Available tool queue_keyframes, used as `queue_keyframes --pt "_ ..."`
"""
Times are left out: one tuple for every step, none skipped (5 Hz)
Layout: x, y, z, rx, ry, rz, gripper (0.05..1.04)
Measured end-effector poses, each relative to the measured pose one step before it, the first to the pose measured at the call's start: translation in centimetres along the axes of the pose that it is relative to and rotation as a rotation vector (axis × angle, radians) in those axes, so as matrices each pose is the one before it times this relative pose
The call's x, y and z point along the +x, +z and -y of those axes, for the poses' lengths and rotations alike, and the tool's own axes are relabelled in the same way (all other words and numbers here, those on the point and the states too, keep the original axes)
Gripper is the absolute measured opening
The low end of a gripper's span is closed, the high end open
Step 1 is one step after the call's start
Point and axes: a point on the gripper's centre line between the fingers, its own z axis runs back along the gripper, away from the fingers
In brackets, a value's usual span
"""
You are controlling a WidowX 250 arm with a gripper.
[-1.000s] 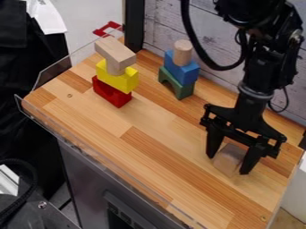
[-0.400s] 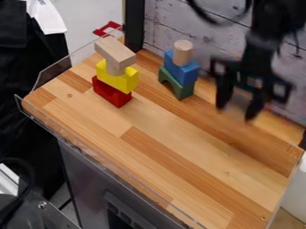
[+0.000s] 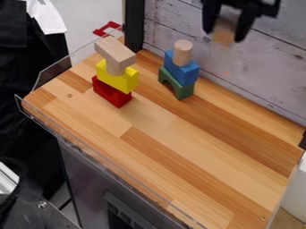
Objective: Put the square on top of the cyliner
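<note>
Square block (image 3: 224, 37) clear of the tabletop (image 3: 179, 161) and clamped in the hand (image 3: 224, 35) at the frame's upper right — pickup looks done — leaving alignment, lowering and release onto the cylinder (image 3: 183, 52) at upper centre

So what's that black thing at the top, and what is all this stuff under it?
The black thing is a robot arm. Its hand is up high, with a small wooden block pinched between its two fingers. The picture comes from a camera that stands still and looks down at a slant on a wooden tabletop.

Two block towers stand there. The one on the picture's left goes, bottom to top: red block, yellow block, round peg, wooden plank. The other goes: green arch, blue block, wooden cylinder.
</note>
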Motion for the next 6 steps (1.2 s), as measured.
queue_keyframes --pt "1.168 1.380 -2.425 0.0202 0.0258 0.0045 0.554" --pt "0.552 -1.030 -1.498 0.0238 0.0141 -0.0612 0.554" --pt "-0.011 -1.231 -0.918 0.0231 -0.0006 -0.0715 0.554" --pt "0.066 -0.931 -0.261 0.0050 -0.0041 -0.0341 0.554" --pt "0.243 -1.194 0.389 -0.0293 -0.0102 -0.0383 0.554" --pt "0.214 -0.234 -0.142 -0.0157 0.0035 -0.0018 0.554"
